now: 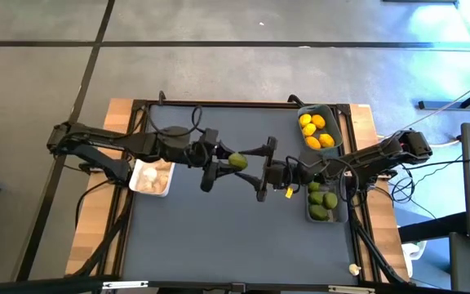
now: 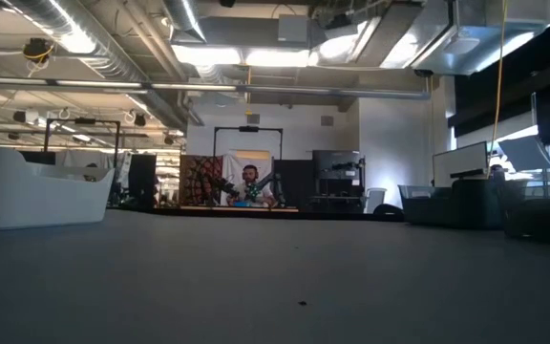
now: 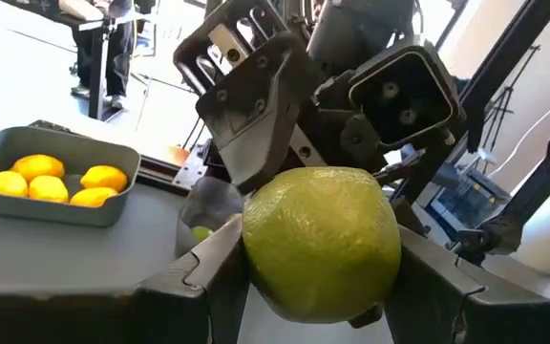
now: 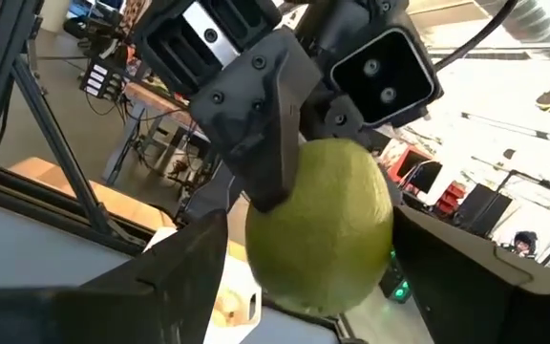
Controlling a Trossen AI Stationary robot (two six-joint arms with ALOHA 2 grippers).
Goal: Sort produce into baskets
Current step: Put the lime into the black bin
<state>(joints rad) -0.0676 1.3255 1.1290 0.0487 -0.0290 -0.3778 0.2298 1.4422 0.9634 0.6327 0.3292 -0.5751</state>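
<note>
left arm: reaches in from the left to mid-counter | left claw (image 1: 228, 164): fingers clamped on a lime (image 1: 238, 161) | right arm: reaches in from the right | right claw (image 1: 255, 170): fingers spread around the same lime

Beyond my counter (image 1: 219, 237), with its dark mat and pale wooden edges, the floor (image 1: 219, 73) is grey concrete crossed by dark seams. Level across the room, long ceiling lights (image 2: 256, 55) glow among exposed ducts and pipes (image 2: 113, 48). A person (image 2: 249, 184) sits at a far desk beside dark monitors (image 2: 335, 164). Dim shapes crowd the right wall.
</note>
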